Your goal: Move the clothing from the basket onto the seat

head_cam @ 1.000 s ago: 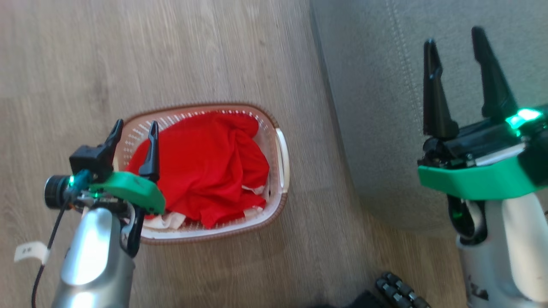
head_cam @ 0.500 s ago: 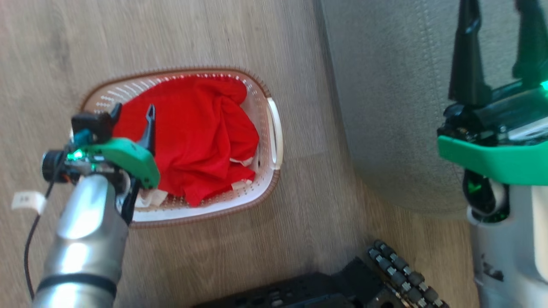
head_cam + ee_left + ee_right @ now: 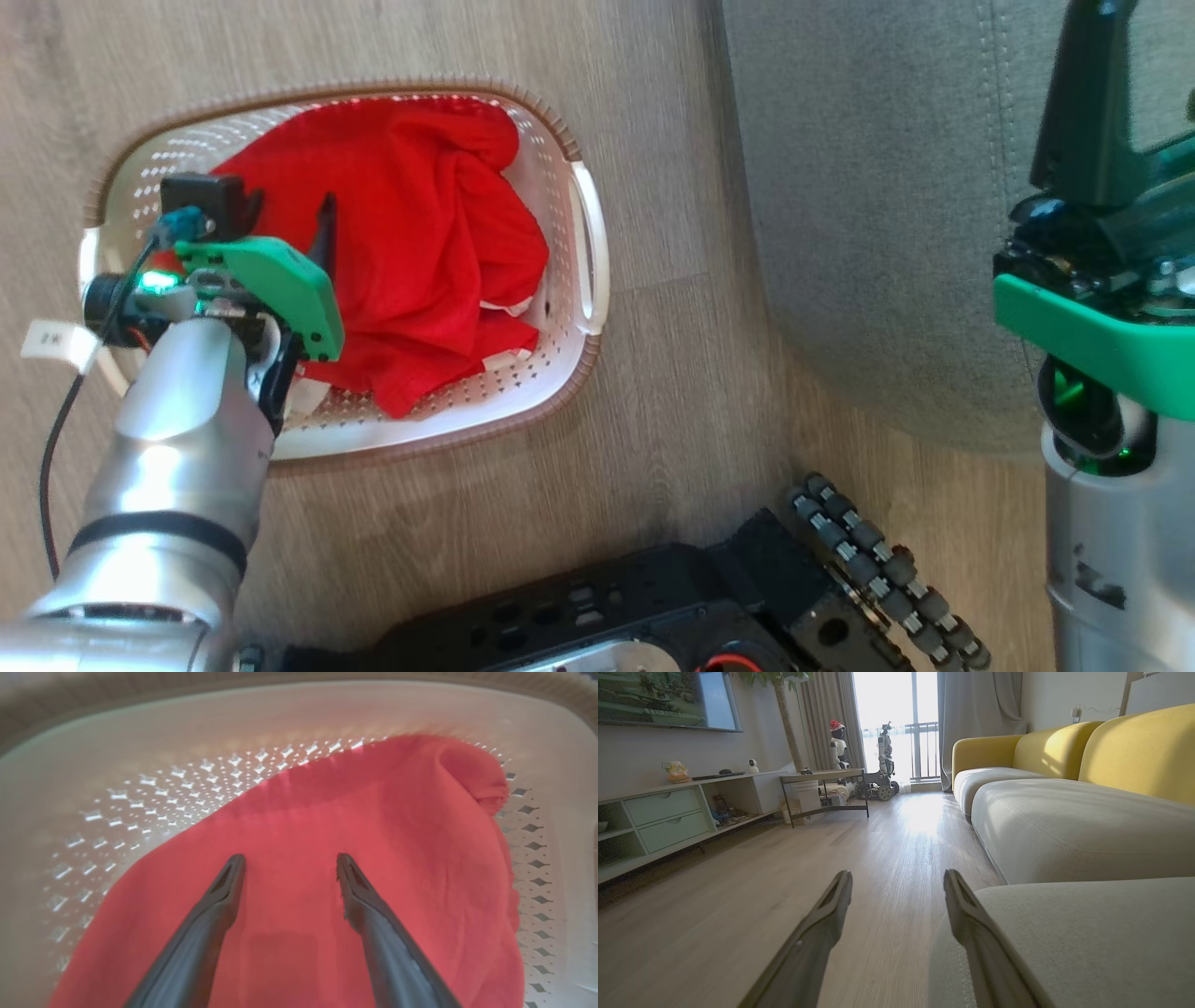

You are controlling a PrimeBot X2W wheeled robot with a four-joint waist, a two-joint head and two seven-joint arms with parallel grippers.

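Note:
The cream basket (image 3: 590, 245) stands on the wood floor, left of the grey-green seat (image 3: 887, 187). Bright red clothing (image 3: 420, 233) fills it, and white edges of the second garment (image 3: 509, 306) peek out beneath. My left gripper (image 3: 285, 213) is inside the basket over the left part of the red cloth. In the left wrist view that gripper (image 3: 287, 858) is open, tips at or just above the red fabric (image 3: 383, 826), with nothing between the fingers. My right gripper (image 3: 896, 877) is open and empty, hovering over the seat's edge (image 3: 1064, 933); one of its fingers (image 3: 1088, 103) shows in the head view.
My black base with its roller wheel (image 3: 868, 560) sits at the bottom of the head view. The right wrist view shows yellow sofa backs (image 3: 1134, 751), a low console (image 3: 668, 812) on the left and a small table (image 3: 822, 788) farther off.
The head camera has tilted, so the basket sits higher in view. My left gripper has gone from the basket's left rim inward and down onto the red cloth, still open.

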